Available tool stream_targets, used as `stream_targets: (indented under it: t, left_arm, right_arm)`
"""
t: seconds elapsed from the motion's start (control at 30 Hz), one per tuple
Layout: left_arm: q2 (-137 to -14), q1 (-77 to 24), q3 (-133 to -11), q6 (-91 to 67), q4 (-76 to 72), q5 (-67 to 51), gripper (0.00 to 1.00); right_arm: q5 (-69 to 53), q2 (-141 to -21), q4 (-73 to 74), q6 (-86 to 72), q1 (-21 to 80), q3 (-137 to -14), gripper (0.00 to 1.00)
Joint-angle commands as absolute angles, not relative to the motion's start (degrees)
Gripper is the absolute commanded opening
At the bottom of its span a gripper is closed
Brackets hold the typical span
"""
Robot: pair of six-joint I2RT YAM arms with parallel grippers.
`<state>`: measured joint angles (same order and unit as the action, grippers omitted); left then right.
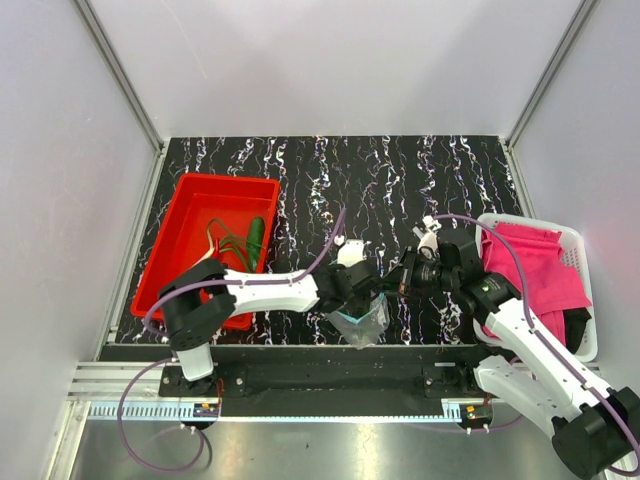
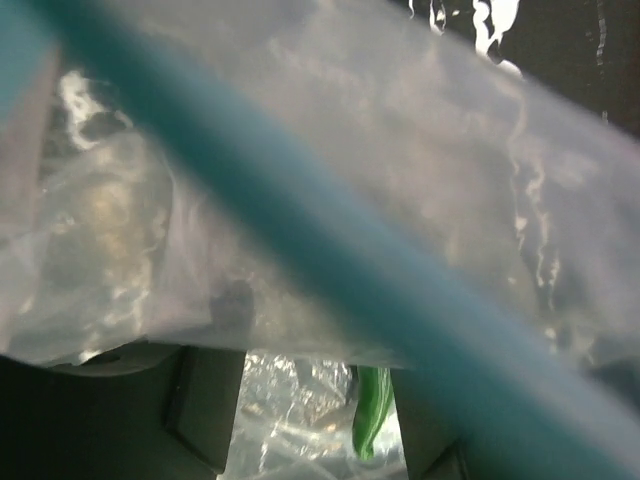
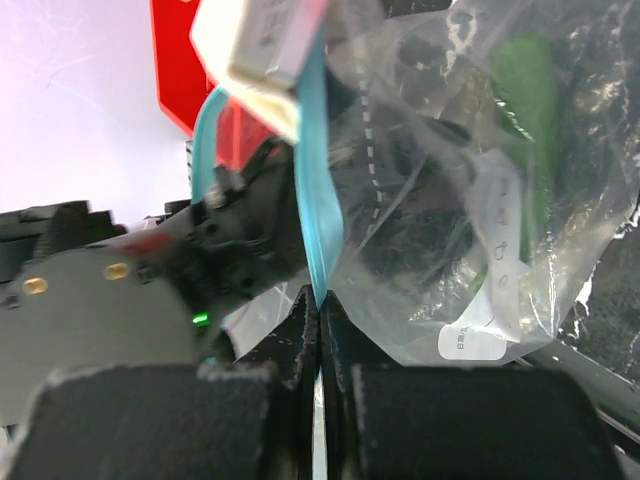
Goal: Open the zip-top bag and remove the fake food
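Teal strip [image 3: 318,220] of the zip-top bag [image 3: 430,230] pinched in right gripper [image 3: 320,320], can't tell for left gripper [image 1: 365,288]; opening step, next means pulling the lips apart

Overhead; two wrist close-ups, same bag [image 1: 362,322]

The zip-top bag [image 1: 362,322], clear and crinkled, hangs above the surface near its front edge. Its teal zip strip [image 3: 318,200] is pinched between the right fingers [image 3: 295,345], and a small white label [image 3: 472,343] shows. A green piece of fake food [image 3: 525,100] is inside. A dark green cucumber [image 1: 256,238] lies in the red tray [image 1: 225,179].
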<state>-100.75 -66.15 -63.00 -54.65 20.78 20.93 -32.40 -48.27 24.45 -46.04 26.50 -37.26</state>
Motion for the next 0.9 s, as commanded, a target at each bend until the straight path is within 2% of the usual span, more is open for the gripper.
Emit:
stream_targets:
  t: [0.0, 0.1, 0.2, 0.23, 0.3, 0.33, 0.4, 0.67, 0.87]
  left_arm:
    - [-105.37, -66.01, -66.27, -56.34, 17.49, 20.21, 0.61]
    - [-107.04, -65.74, -66.36, -56.69, 17.23, 20.39, 0.60]
    - [-107.49, -65.48, -65.40, -56.34, 16.44, 20.65, 0.47]
    - [-106.36, -65.57, -64.96, -56.08, 16.00, 20.65, 0.36]
    - [-104.77, -65.57, -64.08, -54.76, 15.47, 20.74, 0.27]
    - [-103.63, -65.57, -63.99, -54.06, 15.47, 20.66, 0.19]
    - [-99.95, -65.65, -63.90, -51.61, 15.64, 19.78, 0.14]
    - [-86.76, -65.57, -61.79, -44.92, 14.33, 14.77, 0.01]
    - [-79.37, -65.57, -59.59, -39.38, 8.61, 8.44, 0.00]
  right_arm:
    - [-31.64, -46.93, 25.66, -44.56, 26.72, -38.41, 0.00]
    - [-31.47, -46.50, 26.28, -44.30, 26.63, -38.23, 0.00]
    - [-30.85, -45.97, 26.89, -43.86, 26.72, -37.71, 0.00]
    - [-30.50, -45.79, 27.50, -43.60, 26.81, -37.62, 0.00]
    - [-29.01, -45.70, 28.47, -42.28, 26.72, -37.79, 0.00]
    - [-28.31, -45.88, 29.61, -41.23, 26.81, -38.23, 0.00]
    - [-25.85, -46.14, 30.84, -40.00, 26.81, -39.11, 0.00]
    - [-17.76, -48.60, 35.07, -35.07, 26.72, -42.10, 0.00]
    - [-14.51, -49.92, 36.21, -33.22, 26.72, -43.50, 0.00]
